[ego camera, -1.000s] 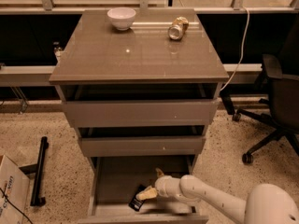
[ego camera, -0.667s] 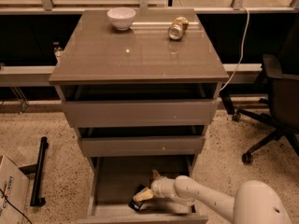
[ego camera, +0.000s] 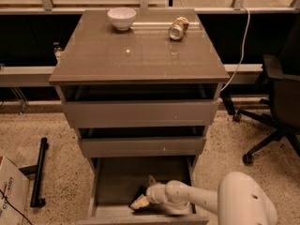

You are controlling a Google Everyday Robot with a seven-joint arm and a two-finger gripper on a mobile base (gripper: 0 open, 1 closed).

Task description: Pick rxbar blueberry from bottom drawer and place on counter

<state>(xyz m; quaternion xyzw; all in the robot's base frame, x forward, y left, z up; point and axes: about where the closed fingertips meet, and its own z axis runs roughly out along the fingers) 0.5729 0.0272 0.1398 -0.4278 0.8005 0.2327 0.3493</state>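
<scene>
The bottom drawer [ego camera: 115, 182] stands pulled open at the foot of the cabinet, its flat grey inside showing. The rxbar blueberry [ego camera: 138, 193] lies in it near the front, a dark flat bar mostly covered by my gripper. My gripper [ego camera: 140, 201] reaches in from the right on a white arm and sits right on the bar's front end. The counter [ego camera: 136, 50] is the glossy grey-brown top above.
A white bowl [ego camera: 122, 18] and a shiny gold-silver can [ego camera: 178, 28] lying on its side sit at the counter's back. A black office chair [ego camera: 281, 102] stands at the right. A cardboard box [ego camera: 9, 196] and a black bar [ego camera: 38, 172] lie on the floor at the left.
My gripper has slid a little to the left and forward over the dark bar in the bottom drawer. The bar stays on the drawer floor.
</scene>
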